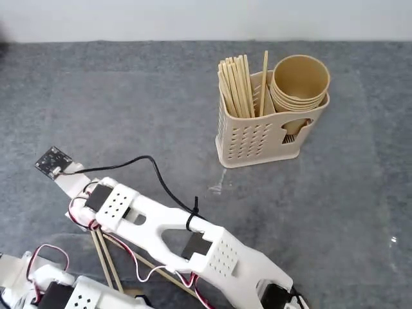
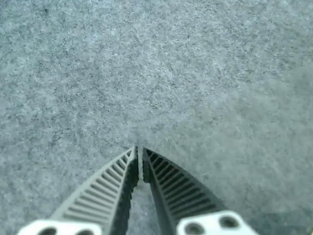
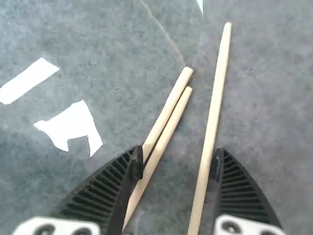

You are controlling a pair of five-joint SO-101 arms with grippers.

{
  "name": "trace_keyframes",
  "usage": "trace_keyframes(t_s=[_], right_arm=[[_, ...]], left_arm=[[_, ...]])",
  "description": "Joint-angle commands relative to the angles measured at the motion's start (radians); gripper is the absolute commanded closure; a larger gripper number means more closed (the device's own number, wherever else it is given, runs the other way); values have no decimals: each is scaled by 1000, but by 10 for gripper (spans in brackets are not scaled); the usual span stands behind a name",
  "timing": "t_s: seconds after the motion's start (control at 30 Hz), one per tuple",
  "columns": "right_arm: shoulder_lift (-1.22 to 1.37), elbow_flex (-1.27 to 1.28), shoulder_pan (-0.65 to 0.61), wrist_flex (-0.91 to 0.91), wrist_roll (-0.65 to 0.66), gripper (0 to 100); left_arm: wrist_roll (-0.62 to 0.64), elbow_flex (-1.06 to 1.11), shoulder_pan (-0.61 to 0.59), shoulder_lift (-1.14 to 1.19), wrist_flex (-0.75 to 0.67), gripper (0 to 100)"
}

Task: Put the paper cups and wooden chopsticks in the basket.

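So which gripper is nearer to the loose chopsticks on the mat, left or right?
Right. The right gripper is open directly over the loose chopsticks, which lie between its fingers. The left gripper is shut above bare grey mat, away from them.

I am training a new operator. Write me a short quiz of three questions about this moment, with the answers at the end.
1. True or false: the left gripper is shut on a chopstick.
2. How many loose chopsticks lie on the grey mat at the open right gripper? A) one B) three C) six
3. Fill the gap: the paper cups sit stacked inside the ____.

Key: 1 false, it is shut but holds nothing. 2 B. 3 basket.
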Motion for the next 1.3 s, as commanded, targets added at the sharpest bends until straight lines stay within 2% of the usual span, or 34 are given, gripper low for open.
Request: trace_keyframes(t_s=[0.0,0.33,0.57,0.77,1.03,1.27], right_arm=[[-5,-58,-12,-10,-5,761],[38,-58,28,-4,-2,763],[30,-114,81,108,44,762],[31,-226,67,188,41,762],[65,-282,-22,179,43,761],[185,-284,-12,127,49,761]], left_arm=[[-9,-10,-5,-6,3,987],[-9,-10,-5,-9,15,987],[-11,-10,-5,-9,17,987],[-11,-10,-5,-9,17,987],[-11,-10,-5,-9,17,987],[-11,-10,-5,-9,17,987]])
